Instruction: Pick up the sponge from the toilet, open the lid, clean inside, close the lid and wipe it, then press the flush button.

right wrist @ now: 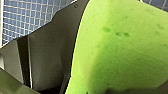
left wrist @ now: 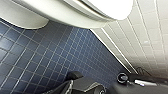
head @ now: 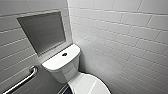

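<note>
The white toilet [head: 61,65] stands in the corner in the head view, with its lid [head: 91,86] down over the bowl. The flush button [head: 64,54] is a small dark round spot in the middle of the flat tank top. The bright green sponge [right wrist: 120,50] looms large in the right wrist view, pressed against a dark finger [right wrist: 50,57] of my right gripper [right wrist: 72,65], which is shut on it. My left gripper [left wrist: 82,86] is open and holds nothing, low over the floor beside the underside of the toilet bowl [left wrist: 62,12].
A metal grab bar [head: 23,80] runs along the left wall below a grey recessed niche [head: 43,32]. White tiled walls [head: 120,40] close in the corner on both sides. The floor [left wrist: 50,57] is small dark blue tiles.
</note>
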`<state>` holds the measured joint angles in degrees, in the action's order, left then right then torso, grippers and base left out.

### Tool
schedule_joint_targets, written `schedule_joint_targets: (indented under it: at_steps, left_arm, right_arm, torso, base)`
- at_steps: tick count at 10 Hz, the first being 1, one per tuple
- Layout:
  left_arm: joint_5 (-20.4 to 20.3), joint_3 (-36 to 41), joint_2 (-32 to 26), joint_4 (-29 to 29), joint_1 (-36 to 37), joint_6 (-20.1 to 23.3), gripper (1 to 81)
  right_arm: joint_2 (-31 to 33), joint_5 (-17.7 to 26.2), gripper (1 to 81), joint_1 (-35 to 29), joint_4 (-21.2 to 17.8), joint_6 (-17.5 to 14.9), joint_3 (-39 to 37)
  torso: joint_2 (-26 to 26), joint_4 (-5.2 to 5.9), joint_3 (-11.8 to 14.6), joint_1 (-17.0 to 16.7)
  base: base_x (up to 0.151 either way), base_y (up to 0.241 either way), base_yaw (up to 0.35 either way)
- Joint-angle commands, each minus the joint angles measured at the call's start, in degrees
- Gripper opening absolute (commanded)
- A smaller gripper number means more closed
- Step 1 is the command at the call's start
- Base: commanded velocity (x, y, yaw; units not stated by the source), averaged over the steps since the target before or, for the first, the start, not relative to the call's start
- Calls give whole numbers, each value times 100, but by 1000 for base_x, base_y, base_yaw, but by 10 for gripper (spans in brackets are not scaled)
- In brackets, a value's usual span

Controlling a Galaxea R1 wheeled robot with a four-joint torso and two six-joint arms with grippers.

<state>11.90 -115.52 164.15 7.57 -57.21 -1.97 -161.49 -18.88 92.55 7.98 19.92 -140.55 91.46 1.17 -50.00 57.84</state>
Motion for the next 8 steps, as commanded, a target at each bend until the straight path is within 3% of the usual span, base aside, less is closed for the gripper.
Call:
schedule_joint_targets:
  at_steps: [1, 5, 8]
  left_arm:
    - [339, 153, 241, 61, 548, -13, 811]
    - [226, -93, 584, 139, 803, -22, 811]
    - [14, -304, 708, 516, 961, -40, 811]
  right_arm:
    - [-78, 324, 10, 49, 116, -23, -217]
    - [-247, 333, 10, 32, 116, -23, -385]
    - [-299, 473, 10, -4, 107, -14, -394]
  torso:
    - [0, 0, 0, 0]
    - [2, 0, 0, 0]
    - [2, 0, 0, 0]
  base:
    - [0, 0, 0]
    - [0, 0, 0]
    - [0, 0, 0]
